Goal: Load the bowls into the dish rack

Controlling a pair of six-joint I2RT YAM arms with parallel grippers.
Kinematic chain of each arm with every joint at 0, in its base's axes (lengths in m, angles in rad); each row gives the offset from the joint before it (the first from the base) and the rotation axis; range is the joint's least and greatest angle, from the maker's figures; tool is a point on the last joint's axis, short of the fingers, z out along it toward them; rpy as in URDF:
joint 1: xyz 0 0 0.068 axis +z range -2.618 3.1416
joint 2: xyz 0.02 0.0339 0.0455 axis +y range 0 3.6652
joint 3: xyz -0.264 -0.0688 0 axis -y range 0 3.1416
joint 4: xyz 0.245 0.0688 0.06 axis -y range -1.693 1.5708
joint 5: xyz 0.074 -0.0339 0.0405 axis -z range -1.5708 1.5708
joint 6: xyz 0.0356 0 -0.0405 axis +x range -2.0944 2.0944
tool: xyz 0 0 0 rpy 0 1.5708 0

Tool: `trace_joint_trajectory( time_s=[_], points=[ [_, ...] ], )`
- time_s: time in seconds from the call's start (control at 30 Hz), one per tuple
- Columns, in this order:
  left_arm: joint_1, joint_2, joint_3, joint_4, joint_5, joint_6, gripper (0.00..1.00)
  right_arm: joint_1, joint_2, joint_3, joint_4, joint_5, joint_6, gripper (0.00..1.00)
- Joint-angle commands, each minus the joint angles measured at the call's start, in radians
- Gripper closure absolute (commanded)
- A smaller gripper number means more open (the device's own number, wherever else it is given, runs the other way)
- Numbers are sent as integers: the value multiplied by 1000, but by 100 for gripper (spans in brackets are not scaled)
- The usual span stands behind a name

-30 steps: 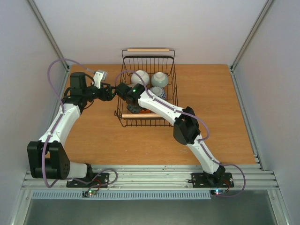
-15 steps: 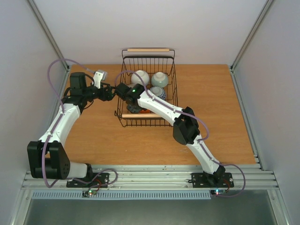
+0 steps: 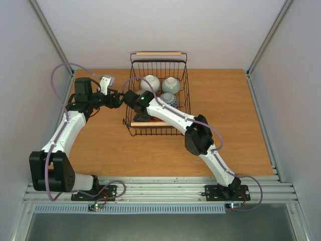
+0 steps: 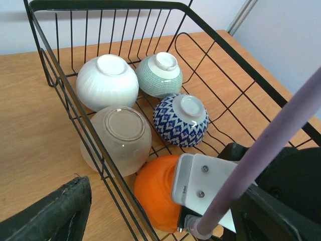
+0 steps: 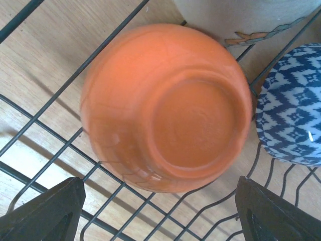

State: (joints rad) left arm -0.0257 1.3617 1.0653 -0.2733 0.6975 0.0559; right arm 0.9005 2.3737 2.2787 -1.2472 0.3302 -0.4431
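The right arm stretches from its base up and to the left across the desk (image 3: 225,110), elbow raised, its wrist over the near left corner of the dish rack (image 3: 185,75). The right gripper (image 5: 161,211) points straight down at the orange bowl (image 5: 165,105). Its jaws stand wide apart, both at the bowl's near edge, gripping nothing.

The left arm rises along the left side and bends inward at the top. The left gripper (image 3: 118,99) sits just outside the rack's left wall and looks in through the wires. Its jaws look apart and empty, though the right arm crowds one side of that view.

The rack stands at the far middle of the desk. Its long axis runs away from the arm bases, with a wooden handle across the far end (image 3: 158,52) and another across the near end (image 3: 150,123).

All five bowls lie inside it, upside down with foot rings up:
- The white bowl (image 4: 107,83) and the pale green bowl (image 4: 159,75) sit side by side at the far end.
- The tan bowl (image 4: 120,138) and the blue-and-white bowl (image 4: 180,119) sit next, nearer the arms.
- The orange bowl is nearest, just beside the tan and the blue-and-white bowls, and seems tipped a little.
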Motion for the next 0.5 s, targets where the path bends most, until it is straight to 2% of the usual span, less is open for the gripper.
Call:
trace_joint_trajectory(
  time_s=[0.0,0.13,0.33,0.47],
  points=[
    [-3,-18,19,21,23,4,25,15,-18,-32,3,-27,10,16],
    [-3,-21,19,19,21,4,25,15,-47,-50,25,-15,19,16],
    [-3,-22,19,21,17,8,24,15,-193,-134,110,-51,11,15],
    [-3,-42,21,15,0,13,24,11,-238,-130,140,-7,13,14]
  ],
)
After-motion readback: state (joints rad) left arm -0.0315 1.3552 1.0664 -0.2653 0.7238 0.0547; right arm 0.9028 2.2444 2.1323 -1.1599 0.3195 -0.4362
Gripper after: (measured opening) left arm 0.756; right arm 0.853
